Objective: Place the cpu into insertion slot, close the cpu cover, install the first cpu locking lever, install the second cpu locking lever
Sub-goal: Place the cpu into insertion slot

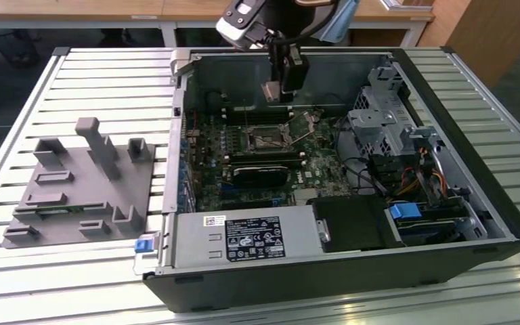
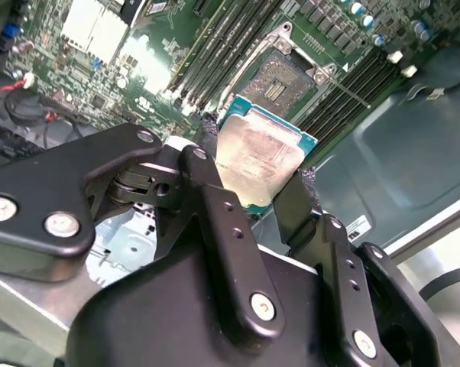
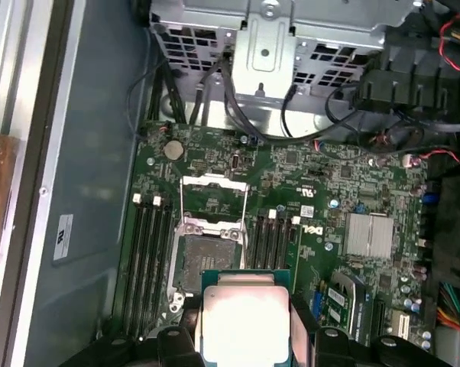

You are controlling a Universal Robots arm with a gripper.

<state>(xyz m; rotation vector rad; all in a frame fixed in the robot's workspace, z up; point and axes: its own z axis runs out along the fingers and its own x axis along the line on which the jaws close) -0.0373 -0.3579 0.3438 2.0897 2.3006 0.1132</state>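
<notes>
Exterior view: worktop (image 1: 97,88), open case (image 1: 477,203), board (image 3: 345,176) exposed. Both wrist views: cover (image 3: 215,180) stands open, slot (image 3: 207,264) bare; cpu (image 2: 262,159) clamped by opposite edges between fingers (image 2: 205,149), aloft, near slot, apart. Best: square corners to slot, keep level, lower straight, avoid scraping contacts.

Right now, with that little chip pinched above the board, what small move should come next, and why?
Probably ease the pincer down toward the insertion slot. It grips the cpu by its edges, hanging above the board, and the slot lies bare with the cpu cover flipped open, so nothing seems to block the way.
</notes>
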